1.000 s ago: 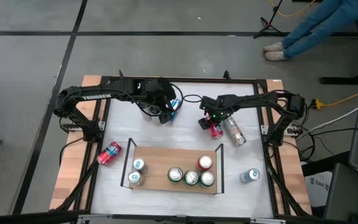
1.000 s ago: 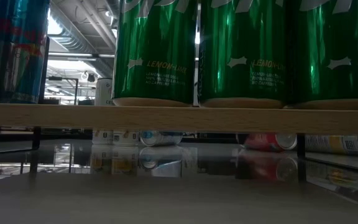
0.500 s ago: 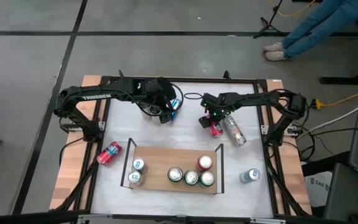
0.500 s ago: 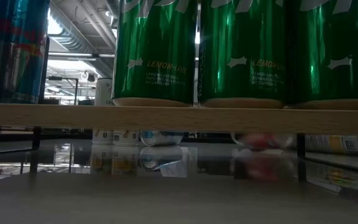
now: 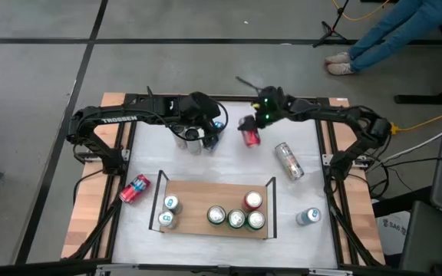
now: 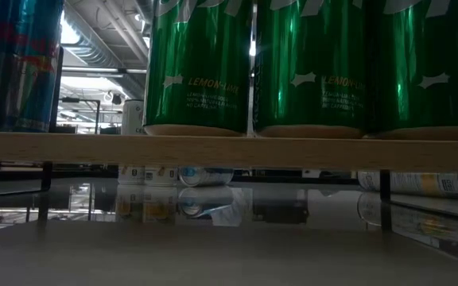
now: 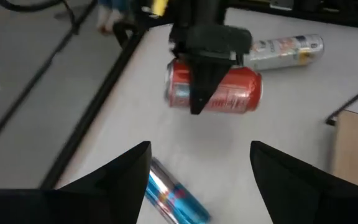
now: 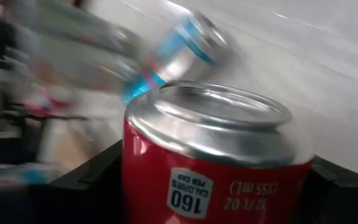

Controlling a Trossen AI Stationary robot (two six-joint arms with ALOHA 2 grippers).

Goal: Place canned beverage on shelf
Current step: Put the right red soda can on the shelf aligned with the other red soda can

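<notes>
From above, my right gripper [image 5: 249, 132] pinches the red can [image 5: 249, 137] at the table's far side; the shelf [image 5: 198, 201] lies well toward the near edge from it. My left gripper [image 7: 197, 180], fingers spread and empty, waits just beside. In its view the can hangs sideways, long axis level.

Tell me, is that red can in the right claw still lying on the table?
No. In the left wrist view the right claw grips the red can sideways, lifted clear above the white tabletop.
</notes>
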